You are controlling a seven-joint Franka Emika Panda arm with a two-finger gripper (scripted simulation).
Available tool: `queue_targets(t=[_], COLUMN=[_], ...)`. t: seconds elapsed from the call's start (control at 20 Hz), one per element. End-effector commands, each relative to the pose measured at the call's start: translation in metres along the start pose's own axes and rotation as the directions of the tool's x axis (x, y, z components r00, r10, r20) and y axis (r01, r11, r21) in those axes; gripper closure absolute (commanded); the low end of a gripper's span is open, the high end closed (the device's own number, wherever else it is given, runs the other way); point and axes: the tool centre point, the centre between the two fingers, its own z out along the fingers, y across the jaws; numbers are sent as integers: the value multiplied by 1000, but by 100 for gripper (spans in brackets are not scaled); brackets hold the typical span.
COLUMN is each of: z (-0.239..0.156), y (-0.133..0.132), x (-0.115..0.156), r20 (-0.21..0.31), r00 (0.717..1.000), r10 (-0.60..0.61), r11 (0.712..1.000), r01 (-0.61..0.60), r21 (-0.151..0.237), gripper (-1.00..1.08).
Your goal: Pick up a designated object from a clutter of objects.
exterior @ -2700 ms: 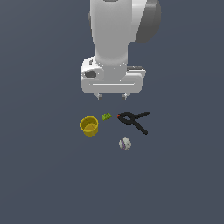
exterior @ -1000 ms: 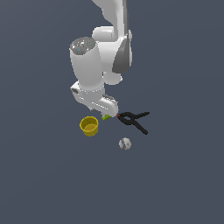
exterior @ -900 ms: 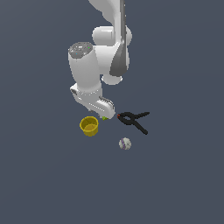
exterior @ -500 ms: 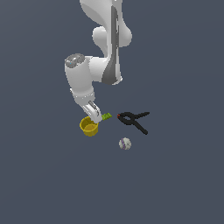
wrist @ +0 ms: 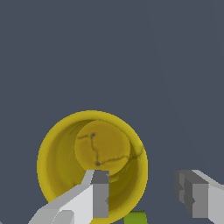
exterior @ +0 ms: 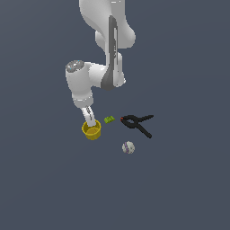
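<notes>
The yellow cup [exterior: 91,130] stands upright at the exterior view's left end of the clutter. My gripper [exterior: 95,122] hangs right over its rim and is open. In the wrist view the cup [wrist: 103,146] shows its round bottom; one fingertip [wrist: 100,192] sits inside the cup and the other [wrist: 192,197] stands outside it, so the gripper [wrist: 143,186] straddles the cup's wall without closing on it. Beside the cup lies the small green block [exterior: 109,119], also at the picture's edge in the wrist view [wrist: 134,217].
A black spring clamp [exterior: 137,124] with a red tip lies beyond the green block toward the exterior view's right. A whitish ball [exterior: 128,147] rests in front of the clamp. Everything sits on a plain dark grey floor.
The arm has swung toward the exterior view's left and come down from above the clutter. The gripper now reaches the cup's rim; the objects have not moved.
</notes>
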Motion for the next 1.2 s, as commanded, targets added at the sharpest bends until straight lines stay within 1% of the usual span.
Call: queue_targets(t=[0.0,0.35,0.75,1.0,1.05,1.15], z=[3,6,29,34,34,34], y=[4,5,7,6,6,6], x=[2,2,2,2,2,2], r20=[-6,-6,-8,-8,-8,-8], r00=[1000,1000,999,999,999,999], r10=[26,30,35,36,36,36], r11=[1000,1000,999,999,999,999], r01=[-26,-30,-35,-36,-36,-36], r21=[1,1,1,1,1,1], gripper=[-20,-20,-20,-20,108,108])
